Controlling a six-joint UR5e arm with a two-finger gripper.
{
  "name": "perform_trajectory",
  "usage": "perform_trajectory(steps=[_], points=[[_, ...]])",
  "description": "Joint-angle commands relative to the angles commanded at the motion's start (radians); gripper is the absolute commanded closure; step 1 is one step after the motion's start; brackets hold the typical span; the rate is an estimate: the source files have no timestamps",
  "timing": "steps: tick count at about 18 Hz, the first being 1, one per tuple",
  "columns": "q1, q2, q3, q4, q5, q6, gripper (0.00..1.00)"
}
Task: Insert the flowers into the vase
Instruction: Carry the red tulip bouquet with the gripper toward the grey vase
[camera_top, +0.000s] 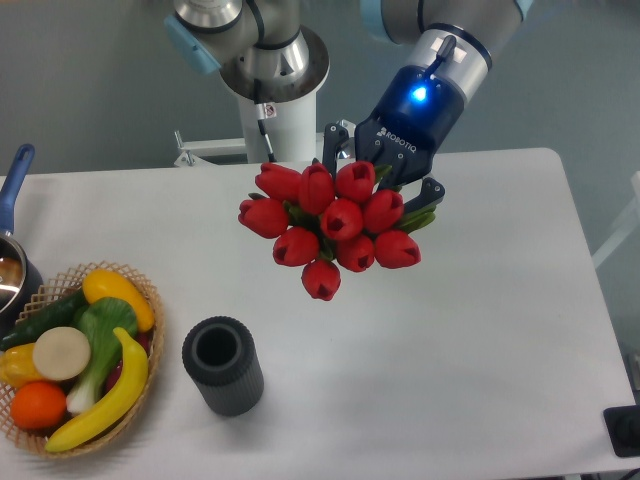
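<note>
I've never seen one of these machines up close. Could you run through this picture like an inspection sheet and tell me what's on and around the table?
Surface: white table, no spills seen.
Job's things: the flowers, red tulips, held up above the table; the vase, dark and ribbed, stands upright and empty near the front.
Clutter: wicker basket of fruit and vegetables at left, beside the vase; blue-handled pot at the left edge.
Grippers: the gripper is closed on the flower stems, blue light lit on its wrist.
Cables: nothing seen on the table.
Surroundings: robot base behind the table, grey wall, a black object at the right edge.
</note>
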Motion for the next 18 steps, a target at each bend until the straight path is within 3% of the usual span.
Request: perform_trajectory(steps=[12,18], points=[[-0.008,0.002,-0.005,0.002,0.000,0.000,0.67],[-0.047,-0.017,0.011,0.006,-0.002,0.002,0.67]])
